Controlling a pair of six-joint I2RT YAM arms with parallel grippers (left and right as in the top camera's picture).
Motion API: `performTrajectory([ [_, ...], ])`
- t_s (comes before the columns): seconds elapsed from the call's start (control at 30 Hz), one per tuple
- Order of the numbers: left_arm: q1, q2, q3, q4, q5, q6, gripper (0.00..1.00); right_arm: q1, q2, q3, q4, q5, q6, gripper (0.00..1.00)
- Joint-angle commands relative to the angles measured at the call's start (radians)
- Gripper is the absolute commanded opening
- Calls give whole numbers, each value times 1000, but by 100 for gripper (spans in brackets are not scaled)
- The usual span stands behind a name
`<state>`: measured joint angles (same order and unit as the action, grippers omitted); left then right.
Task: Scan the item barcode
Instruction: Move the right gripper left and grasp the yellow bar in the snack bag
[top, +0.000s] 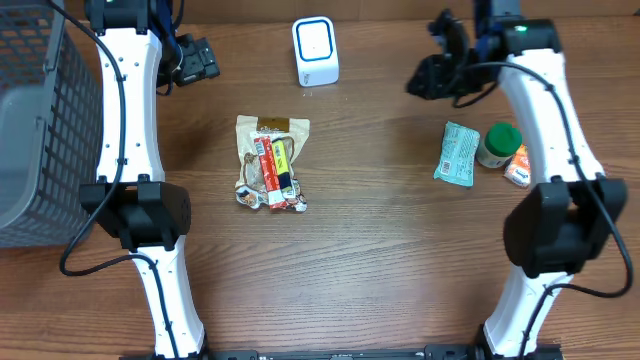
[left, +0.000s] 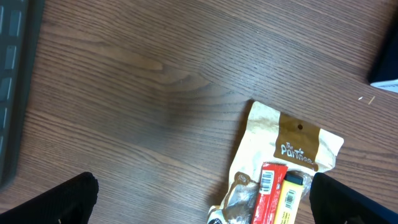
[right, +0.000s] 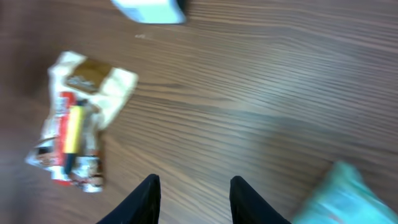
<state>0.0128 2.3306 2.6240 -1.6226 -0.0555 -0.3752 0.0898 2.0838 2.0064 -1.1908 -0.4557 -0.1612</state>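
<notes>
While the left gripper (top: 198, 62) and right gripper (top: 435, 76) hang released and empty, the bag (top: 270, 163) lies central on the desk (top: 380, 260).
Basket (top: 40, 120) at 9 o'clock, scanner (top: 316, 52) at 12, jar (top: 498, 145) at 3; only the left wrist view resolves the bag's barcode (left: 267, 180).
</notes>
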Motion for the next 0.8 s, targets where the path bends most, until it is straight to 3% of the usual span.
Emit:
performTrajectory([
  [0.0,-7,5,-2,4,4,-14,100,89,36,-5,16,-71,40,37],
  [0.43,-7,5,-2,4,4,-14,100,434,145,-5,-73,-24,42,37],
  [0.77,-7,5,-2,4,4,-14,100,539,213,-5,-91,20,63,41],
])
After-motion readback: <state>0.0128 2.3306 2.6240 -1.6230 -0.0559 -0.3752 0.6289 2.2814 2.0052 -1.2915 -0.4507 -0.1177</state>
